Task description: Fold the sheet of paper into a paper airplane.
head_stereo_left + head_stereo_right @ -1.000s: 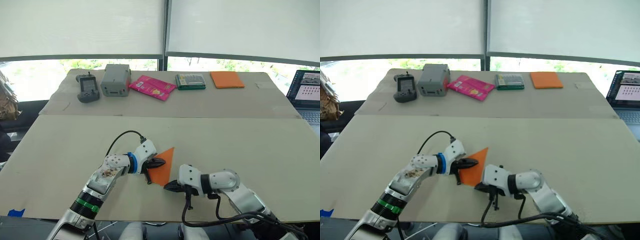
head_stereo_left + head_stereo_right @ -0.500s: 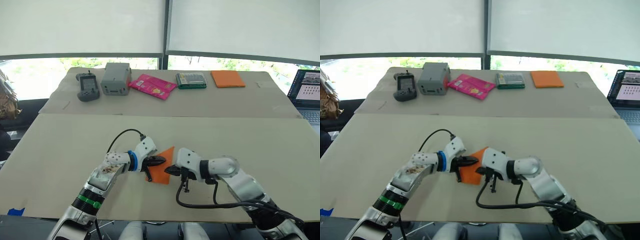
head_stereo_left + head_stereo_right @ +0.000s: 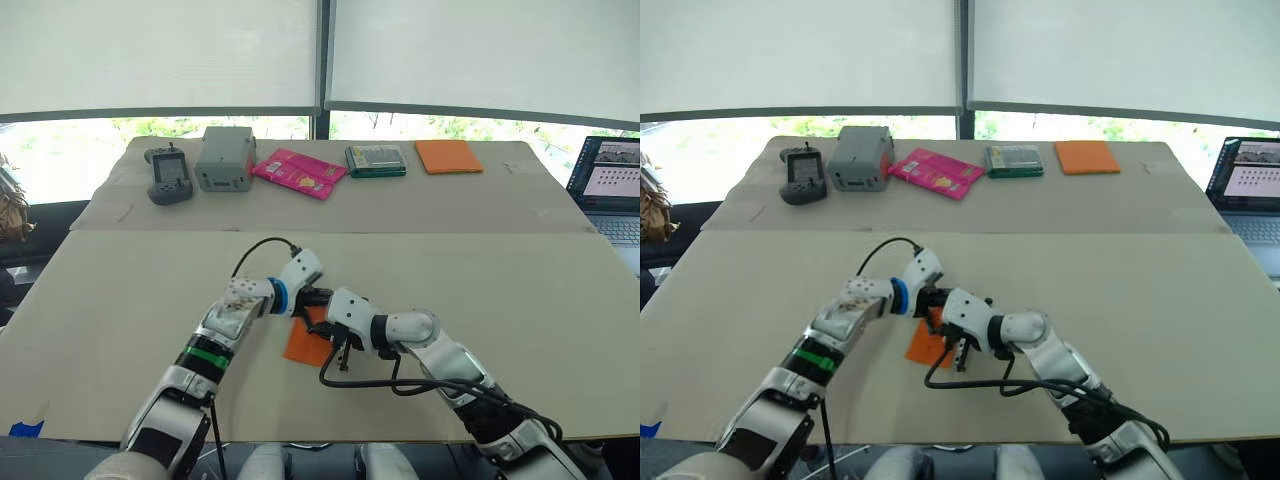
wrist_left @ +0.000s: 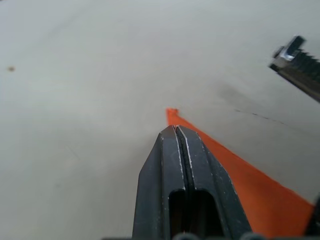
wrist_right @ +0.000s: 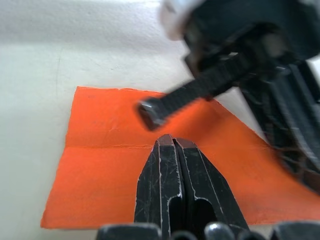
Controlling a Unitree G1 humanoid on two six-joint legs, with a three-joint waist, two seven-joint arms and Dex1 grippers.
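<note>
The sheet of paper (image 3: 300, 346) is bright orange and lies flat on the near table, folded, with a crease line across it (image 5: 105, 165). My left gripper (image 3: 316, 297) is shut, and its fingertips (image 4: 170, 137) rest over the paper's pointed corner (image 4: 172, 114). I see no paper between its fingers. My right gripper (image 3: 322, 322) is shut too, with its tips (image 5: 165, 145) down on the middle of the paper, right beside the left gripper. The two grippers nearly touch above the sheet.
On the back table stand a grey handset (image 3: 168, 176), a grey box (image 3: 224, 158), a pink packet (image 3: 298, 173), a green box (image 3: 376, 160) and a thick orange pad (image 3: 449, 156). A laptop (image 3: 606, 190) sits at the far right. Black cables loop from both wrists.
The paper has shifted a little to the left. My right gripper has moved left onto the sheet, up against the left gripper. The camera has shifted a little.
</note>
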